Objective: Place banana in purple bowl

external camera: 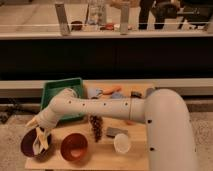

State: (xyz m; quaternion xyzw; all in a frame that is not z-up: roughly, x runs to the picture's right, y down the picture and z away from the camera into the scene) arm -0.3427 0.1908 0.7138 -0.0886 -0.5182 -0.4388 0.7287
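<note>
Camera view: gripper (40, 141) hangs over the purple bowl (28, 146), fingers pointing down into it, part open around the banana (37, 143), which rests in the bowl. Orange bowl (74, 146) is just beside the purple bowl. Banana looks light, soft, bruisable; best held mid-length, gently.

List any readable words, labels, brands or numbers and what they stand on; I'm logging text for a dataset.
No text reads anywhere.
Gripper, over the purple bowl with the banana: no marking shows.
Orange-red bowl, green tray, white cup: plain.
Bottles on the far counter: any labels are too blurred to read.
</note>
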